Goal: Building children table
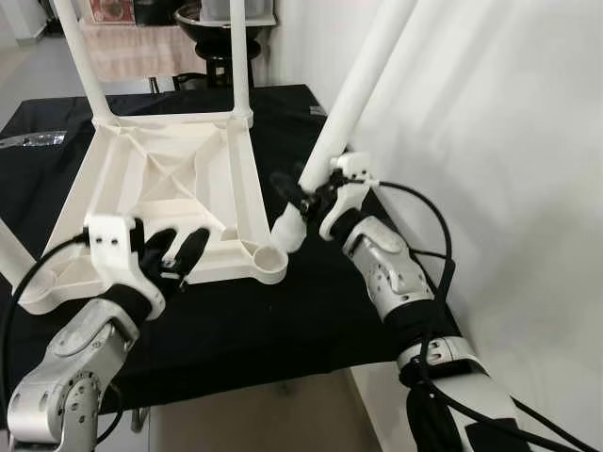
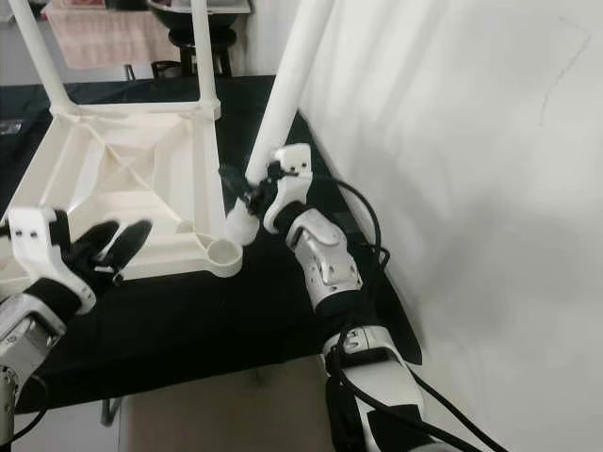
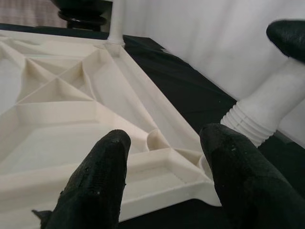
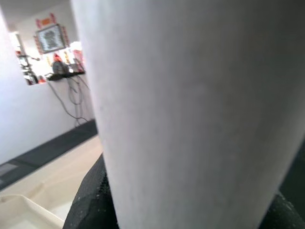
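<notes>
The white plastic table top [image 1: 179, 188] lies upside down on a black cloth, with two legs [image 1: 237, 56] standing in its far corners and a third in the near-left one. My right gripper [image 1: 311, 193] is shut on a fourth white leg [image 1: 353, 85], held tilted, its threaded end [image 1: 287, 229] just above and to the right of the empty near-right corner socket [image 1: 268, 259]. This leg [image 4: 190, 119] fills the right wrist view. My left gripper [image 1: 179, 250] is open at the top's near edge, its fingers [image 3: 100, 176] in the air above the rim [image 3: 157, 164].
The black-covered work table [image 1: 245, 320] ends close in front of me. A white wall [image 1: 499, 141] runs along the right side. A dark round stool [image 1: 212, 24] and a pale cloth [image 1: 141, 47] stand beyond the far edge. A clear bag [image 1: 33, 139] lies at far left.
</notes>
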Tool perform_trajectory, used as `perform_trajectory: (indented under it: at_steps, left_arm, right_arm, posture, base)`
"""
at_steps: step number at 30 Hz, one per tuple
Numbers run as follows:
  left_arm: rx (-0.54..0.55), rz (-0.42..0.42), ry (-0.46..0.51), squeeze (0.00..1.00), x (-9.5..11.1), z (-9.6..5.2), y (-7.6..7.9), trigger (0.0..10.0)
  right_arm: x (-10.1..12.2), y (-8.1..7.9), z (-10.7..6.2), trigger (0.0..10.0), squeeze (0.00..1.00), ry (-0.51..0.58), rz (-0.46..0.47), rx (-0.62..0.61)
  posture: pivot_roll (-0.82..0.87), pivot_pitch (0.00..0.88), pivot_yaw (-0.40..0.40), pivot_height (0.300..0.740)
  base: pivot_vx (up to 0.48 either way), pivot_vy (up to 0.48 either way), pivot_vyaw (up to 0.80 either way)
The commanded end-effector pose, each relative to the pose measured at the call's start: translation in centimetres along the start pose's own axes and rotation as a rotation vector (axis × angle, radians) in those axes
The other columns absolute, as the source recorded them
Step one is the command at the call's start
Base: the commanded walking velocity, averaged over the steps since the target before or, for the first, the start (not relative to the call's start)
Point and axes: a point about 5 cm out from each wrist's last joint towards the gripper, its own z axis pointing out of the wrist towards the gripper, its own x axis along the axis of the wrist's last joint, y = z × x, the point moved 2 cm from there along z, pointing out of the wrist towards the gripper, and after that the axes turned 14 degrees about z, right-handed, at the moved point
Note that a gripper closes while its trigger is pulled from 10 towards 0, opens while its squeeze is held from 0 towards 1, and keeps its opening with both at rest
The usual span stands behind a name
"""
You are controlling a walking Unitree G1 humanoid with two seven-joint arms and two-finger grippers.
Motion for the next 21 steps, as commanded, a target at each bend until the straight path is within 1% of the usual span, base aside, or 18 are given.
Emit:
perform_trajectory:
  at_steps: [1, 2, 3, 5, 6, 8, 11, 12, 13, 14, 16, 17, 18, 20, 21]
  left_arm:
    - [-0.001, -0.014, -0.036, 0.00, -1.3, -0.4, 0.6, 10.0]
    - [-0.009, -0.048, -0.054, 0.00, -2.1, -0.7, 1.3, 10.0]
    - [-0.009, -0.072, -0.063, 0.00, -2.7, -0.9, 1.8, 10.0]
    - [-0.009, -0.072, -0.063, 0.00, -2.7, -0.9, 1.8, 10.0]
    - [-0.020, -0.090, -0.068, 0.00, -3.0, -0.8, 2.3, 10.0]
    - [-0.020, -0.090, -0.068, 0.00, -3.0, -0.8, 2.3, 10.0]
    - [-0.072, -0.089, -0.070, 0.00, -3.8, 0.0, 4.1, 10.0]
    - [-0.083, -0.091, -0.067, 0.00, -4.0, 0.2, 4.5, 10.0]
    - [-0.088, -0.093, -0.065, 0.00, -4.2, 0.3, 4.7, 10.0]
    - [-0.098, -0.095, -0.072, 0.00, -4.4, 0.3, 5.0, 10.0]
    - [-0.118, -0.087, -0.079, 0.00, -4.8, 0.3, 5.6, 10.0]
    - [-0.127, -0.092, -0.076, 0.00, -4.8, 0.2, 5.8, 10.0]
    - [-0.152, -0.089, -0.089, 0.00, -5.0, 0.1, 6.2, 10.0]
    - [-0.170, -0.087, -0.100, 0.00, -5.2, -0.1, 6.5, 10.0]
    - [-0.184, -0.058, -0.109, 0.00, -5.5, -0.2, 6.8, 10.0]
  right_arm:
    - [-0.4, -0.5, -0.3, 10.0, 0.00, -0.005, 0.018, 0.016]
    - [-0.9, -0.4, -0.6, 10.0, 0.00, -0.031, -0.028, -0.012]
    - [-1.1, -0.2, -0.9, 10.0, 0.00, -0.031, -0.019, -0.014]
    - [-1.1, -0.2, -0.9, 10.0, 0.00, -0.031, -0.019, -0.014]
    - [-1.2, 0.0, -1.1, 10.0, 0.00, -0.016, -0.023, -0.029]
    - [-1.2, 0.0, -1.1, 10.0, 0.00, -0.016, -0.023, -0.029]
    - [-1.5, -0.2, -1.2, 10.0, 0.00, -0.054, -0.125, -0.030]
    - [-1.6, -0.5, -1.3, 10.0, 0.00, -0.069, -0.136, -0.005]
    - [-1.7, -0.6, -1.4, 10.0, 0.00, -0.075, -0.136, 0.012]
    - [-1.6, -0.8, -1.7, 10.0, 0.00, -0.069, -0.086, 0.042]
    - [-1.4, -1.0, -2.0, 10.0, 0.00, -0.074, -0.097, 0.065]
    - [-1.3, -1.0, -2.1, 10.0, 0.00, -0.059, -0.075, 0.063]
    - [-1.3, -0.8, -2.2, 10.0, 0.00, -0.068, -0.087, 0.054]
    - [-1.3, -0.6, -2.3, 10.0, 0.00, -0.075, -0.091, 0.048]
    - [-1.4, -0.7, -2.5, 10.0, 0.00, -0.086, -0.090, 0.070]
  posture:
    - [0.03, 0.000, -0.044, 0.740]
    - [0.02, 0.000, -0.040, 0.740]
    - [0.02, 0.000, -0.038, 0.740]
    - [0.02, 0.000, -0.038, 0.740]
    - [0.02, 0.000, -0.036, 0.740]
    - [0.02, 0.000, -0.036, 0.740]
    - [0.01, 0.000, -0.016, 0.740]
    - [0.01, 0.000, -0.014, 0.740]
    - [0.01, 0.000, -0.014, 0.740]
    - [0.01, 0.000, -0.015, 0.740]
    - [0.01, 0.000, -0.015, 0.740]
    - [0.00, 0.000, -0.013, 0.740]
    - [0.00, 0.000, -0.013, 0.740]
    - [0.00, 0.000, -0.012, 0.740]
    - [0.01, 0.000, -0.014, 0.740]
  base:
    - [0.341, 0.000, 0.74]
    - [0.262, 0.000, 0.00]
    - [0.262, 0.000, 0.00]
    - [0.262, 0.000, 0.00]
    - [0.255, 0.000, 0.80]
    - [0.255, 0.000, 0.80]
    - [0.000, 0.000, 0.00]
    - [0.000, 0.000, 0.00]
    - [0.000, 0.000, 0.00]
    - [0.000, 0.000, 0.00]
    - [0.000, 0.000, 0.49]
    - [0.000, 0.000, 0.00]
    - [0.000, 0.000, 0.00]
    - [0.000, 0.000, 0.00]
    - [0.000, 0.000, 0.00]
